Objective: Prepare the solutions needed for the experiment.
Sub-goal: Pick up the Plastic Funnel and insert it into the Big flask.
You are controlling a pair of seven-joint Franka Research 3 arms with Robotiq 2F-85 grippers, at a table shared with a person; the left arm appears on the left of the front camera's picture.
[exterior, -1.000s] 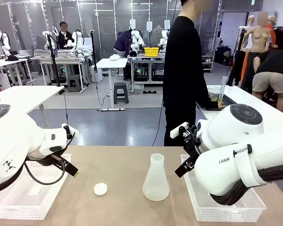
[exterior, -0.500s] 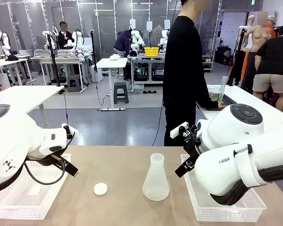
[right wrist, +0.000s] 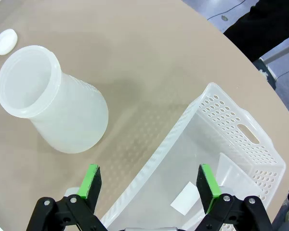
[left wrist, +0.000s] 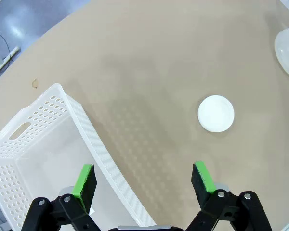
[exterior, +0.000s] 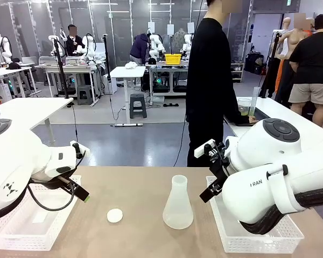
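Since the earlier frame only a bystander (exterior: 314, 59) at the upper right has straightened up; nothing on our table (exterior: 145, 183) has shifted. The left gripper (left wrist: 144, 180) hangs with its jaws spread wide and empty over the rim of the left basket (left wrist: 43, 113), with the cap (left wrist: 216, 113) ahead of it on bare table; the right gripper (right wrist: 149, 185) is likewise wide and empty, astride the right basket (right wrist: 226, 113) wall, with the flask (right wrist: 62, 106) upright and seemingly empty just beside it. We judge both arms parked clear so the person (exterior: 207, 80) can work; the solutions (exterior: 244, 111) sit in a beaker on the far bench, right of centre, well apart from us; the strip between the baskets gives open room.
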